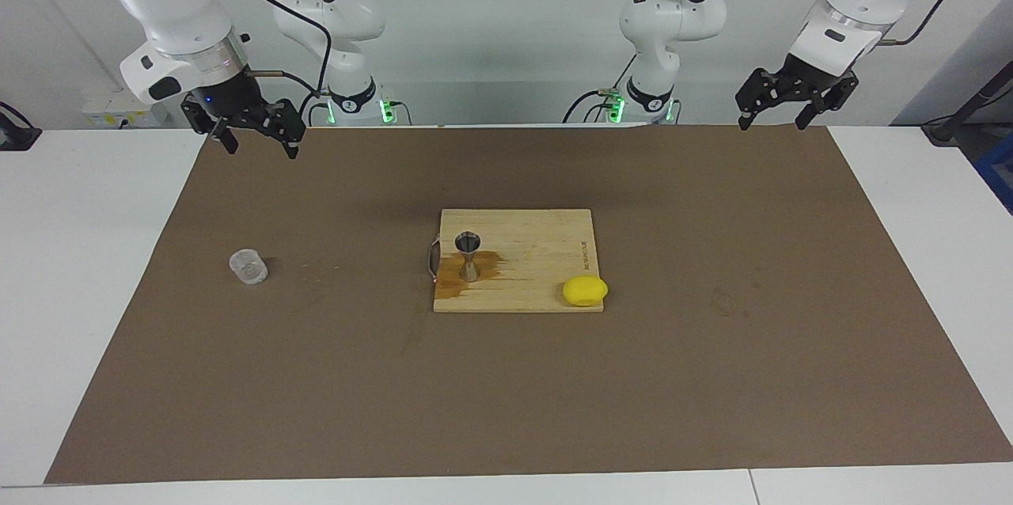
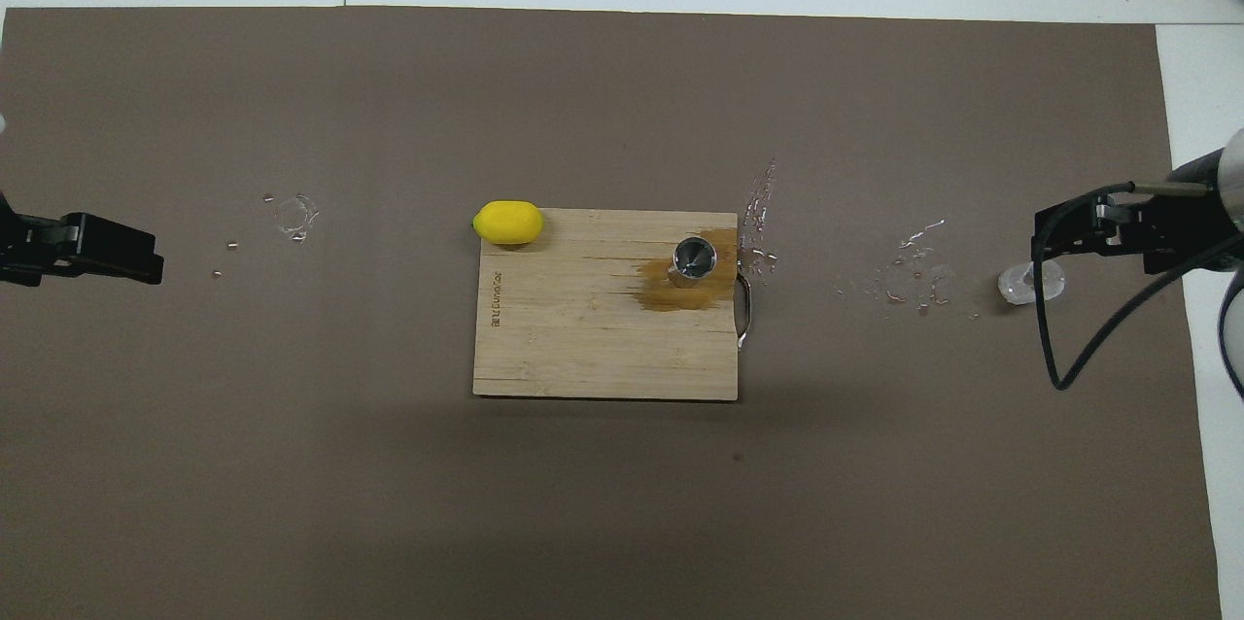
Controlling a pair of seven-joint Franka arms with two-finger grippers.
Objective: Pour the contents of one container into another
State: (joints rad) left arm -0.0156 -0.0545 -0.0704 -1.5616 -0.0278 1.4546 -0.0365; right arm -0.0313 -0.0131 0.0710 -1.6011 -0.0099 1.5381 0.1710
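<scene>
Open mat surrounds the clear cup [image 1: 248, 267]; jigger [image 1: 468, 256] and lemon [image 1: 585, 290] apparently well apart.

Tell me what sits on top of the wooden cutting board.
On the wooden cutting board stand a small steel hourglass jigger in a dark wet stain and a yellow lemon at its corner. The jigger's contents cannot be seen.

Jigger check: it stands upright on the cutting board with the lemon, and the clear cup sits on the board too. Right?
Not quite. The clear cup sits off the cutting board, on the brown mat toward the right arm's end, as the facing view shows. The jigger does stand upright on the board with the lemon.
</scene>
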